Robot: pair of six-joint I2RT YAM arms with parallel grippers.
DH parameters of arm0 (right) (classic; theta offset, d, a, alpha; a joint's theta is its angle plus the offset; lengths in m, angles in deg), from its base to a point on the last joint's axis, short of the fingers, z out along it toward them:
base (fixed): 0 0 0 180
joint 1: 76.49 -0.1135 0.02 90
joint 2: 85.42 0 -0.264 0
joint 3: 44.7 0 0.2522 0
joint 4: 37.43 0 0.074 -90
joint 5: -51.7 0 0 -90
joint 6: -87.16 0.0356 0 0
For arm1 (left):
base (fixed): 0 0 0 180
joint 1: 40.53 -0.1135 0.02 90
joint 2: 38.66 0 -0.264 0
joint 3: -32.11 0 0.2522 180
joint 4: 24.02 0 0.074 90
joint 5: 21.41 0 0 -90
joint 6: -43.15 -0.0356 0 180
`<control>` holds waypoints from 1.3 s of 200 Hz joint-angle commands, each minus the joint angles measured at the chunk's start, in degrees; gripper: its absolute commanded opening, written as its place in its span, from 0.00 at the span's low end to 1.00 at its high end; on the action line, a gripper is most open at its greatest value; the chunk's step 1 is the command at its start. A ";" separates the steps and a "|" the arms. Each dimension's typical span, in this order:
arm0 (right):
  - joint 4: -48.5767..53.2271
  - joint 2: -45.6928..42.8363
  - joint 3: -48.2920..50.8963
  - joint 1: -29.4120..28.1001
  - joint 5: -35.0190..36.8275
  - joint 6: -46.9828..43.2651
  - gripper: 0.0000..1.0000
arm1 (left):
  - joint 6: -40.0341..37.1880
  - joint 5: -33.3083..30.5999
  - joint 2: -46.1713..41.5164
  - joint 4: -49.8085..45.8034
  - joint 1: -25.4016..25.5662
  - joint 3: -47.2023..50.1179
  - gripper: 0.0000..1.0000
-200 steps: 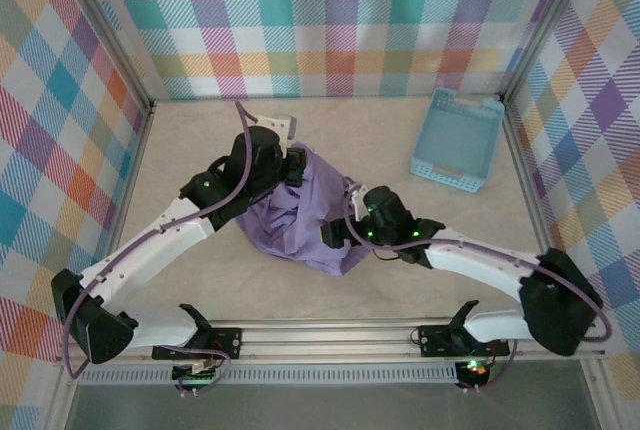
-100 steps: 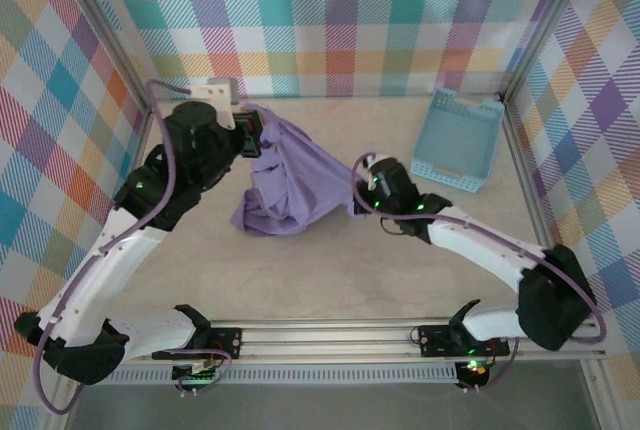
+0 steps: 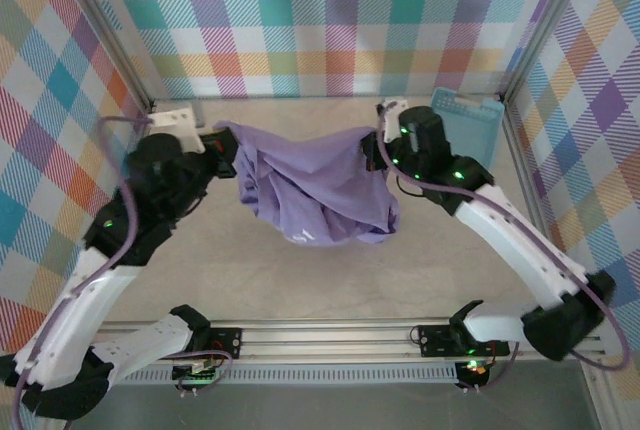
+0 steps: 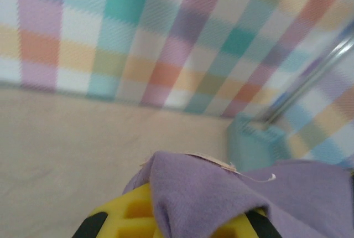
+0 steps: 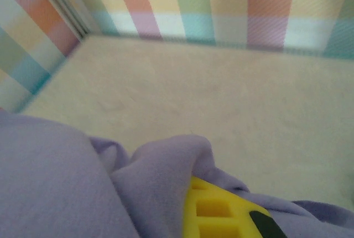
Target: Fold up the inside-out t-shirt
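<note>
The lavender t-shirt [image 3: 320, 190] hangs stretched between my two grippers above the back half of the table, its lower part sagging in folds. At its left top corner my left gripper [image 3: 228, 142] is shut on the cloth. In the left wrist view the t-shirt [image 4: 215, 193] drapes over the yellow fingers [image 4: 124, 218]. My right gripper [image 3: 376, 150] is shut on the right top corner. The right wrist view shows the t-shirt [image 5: 83, 188] bunched over one yellow finger [image 5: 218, 213].
A light blue slotted basket [image 3: 472, 128] stands at the back right, just behind my right arm, and shows as the basket [image 4: 251, 144] in the left wrist view. Plaid walls close in the beige table [image 3: 200, 260] on three sides.
The right gripper has shut on the t-shirt. Both arms have risen, moved back and drawn apart, lifting the crumpled t-shirt off the table and spreading it between them.
</note>
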 commanded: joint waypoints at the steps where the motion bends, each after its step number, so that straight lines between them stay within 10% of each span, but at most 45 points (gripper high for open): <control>1: 4.70 9.98 -3.16 1.28 0.52 -0.25 0.00 | 5.82 -6.30 5.36 -3.54 -2.24 9.03 0.00; 21: 9.08 20.70 -9.24 1.56 2.69 -0.17 0.04 | 9.65 -2.58 10.50 -1.86 -6.97 16.27 0.00; 42: 13.85 26.75 -14.24 1.48 6.74 0.80 0.35 | 13.04 3.41 17.10 -1.42 -13.09 20.21 0.29; 64: 11.51 22.69 -10.18 0.77 6.52 0.12 0.62 | 12.68 7.00 20.10 -2.11 -15.90 20.65 0.62; 99: 7.14 12.71 0.72 -2.95 -1.25 0.06 0.71 | 9.68 14.20 15.70 4.92 -14.57 26.76 0.85; 186: -0.57 16.76 13.14 -5.55 -5.39 4.09 0.78 | 8.28 15.00 29.08 14.22 -13.12 25.52 0.75; 260: -0.35 24.04 10.73 -5.56 -2.12 4.37 0.58 | 7.42 16.07 35.10 17.41 -13.68 19.75 0.27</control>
